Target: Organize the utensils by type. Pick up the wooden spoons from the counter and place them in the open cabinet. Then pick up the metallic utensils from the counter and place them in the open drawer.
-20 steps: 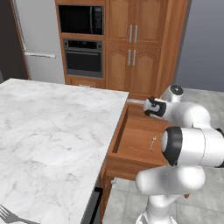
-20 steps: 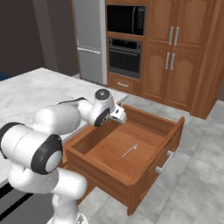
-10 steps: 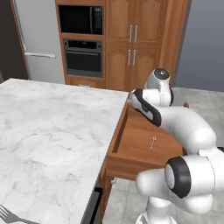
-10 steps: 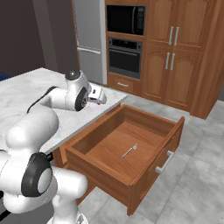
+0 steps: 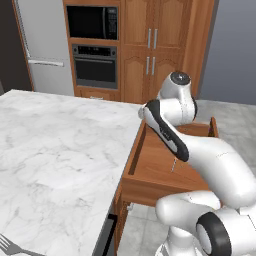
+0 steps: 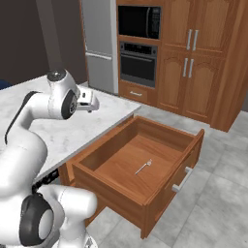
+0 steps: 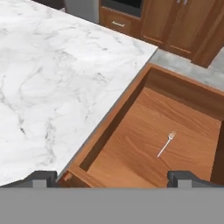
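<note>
Since a second ago our arm has swung up and back out of the wide reddish-brown wooden drawer [image 6: 145,164] toward the white grey-veined marble counter [image 5: 55,165]; the hand sat low over the drawer's far-left corner then, and now it's raised above the counter edge. Base hasn't driven; cabinets and oven hold their place in both base views.

Two-finger gripper [image 7: 112,177]: jaws spread as wide as they go, nothing between the dark tips, so we carry nothing.

One thin grey metal utensil [image 7: 166,144] lies flat on the drawer floor, right of centre, clear of the walls. Its head looks tined in the hand view, though it's too small to be sure.

What's left: a grey metal fork [image 5: 11,246] at the near-left corner of the counter, cut off by the frame edge of the left base view. It lies well apart from the gripper, back toward the base and to our left. Long axis runs roughly left-right, tines to the left. We judge the next reach has to sweep back across the slab and turn the jaws across that handle.
</note>
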{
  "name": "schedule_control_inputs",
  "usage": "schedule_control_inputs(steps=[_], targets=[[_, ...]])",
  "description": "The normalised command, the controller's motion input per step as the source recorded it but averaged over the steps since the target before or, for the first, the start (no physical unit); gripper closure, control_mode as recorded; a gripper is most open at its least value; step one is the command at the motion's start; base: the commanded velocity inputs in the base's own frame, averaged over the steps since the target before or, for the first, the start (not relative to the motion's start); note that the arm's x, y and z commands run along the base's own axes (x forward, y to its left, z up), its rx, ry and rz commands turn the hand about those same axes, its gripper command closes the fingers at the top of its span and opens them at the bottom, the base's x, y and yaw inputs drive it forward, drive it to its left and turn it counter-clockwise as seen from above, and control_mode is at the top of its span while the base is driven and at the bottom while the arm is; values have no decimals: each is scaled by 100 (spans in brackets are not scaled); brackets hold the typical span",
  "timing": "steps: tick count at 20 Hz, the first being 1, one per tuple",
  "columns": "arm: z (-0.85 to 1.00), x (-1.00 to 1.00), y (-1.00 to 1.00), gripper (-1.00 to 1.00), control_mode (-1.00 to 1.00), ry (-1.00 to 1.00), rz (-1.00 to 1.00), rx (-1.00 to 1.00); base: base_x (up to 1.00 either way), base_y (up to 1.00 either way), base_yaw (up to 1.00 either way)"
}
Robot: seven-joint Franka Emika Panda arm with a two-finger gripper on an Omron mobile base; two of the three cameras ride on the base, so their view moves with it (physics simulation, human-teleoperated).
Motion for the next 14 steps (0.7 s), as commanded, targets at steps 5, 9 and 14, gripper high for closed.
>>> schedule_control_inputs(steps=[5,9,14], targets=[[3,-79,13,-100,-100,-9,16,0,0,0,0],[31,-70,0,-100,-100,-12,8,0,0,0,0],[40,-35,0,-100,-100,-11,-2,0,0,0,0]])
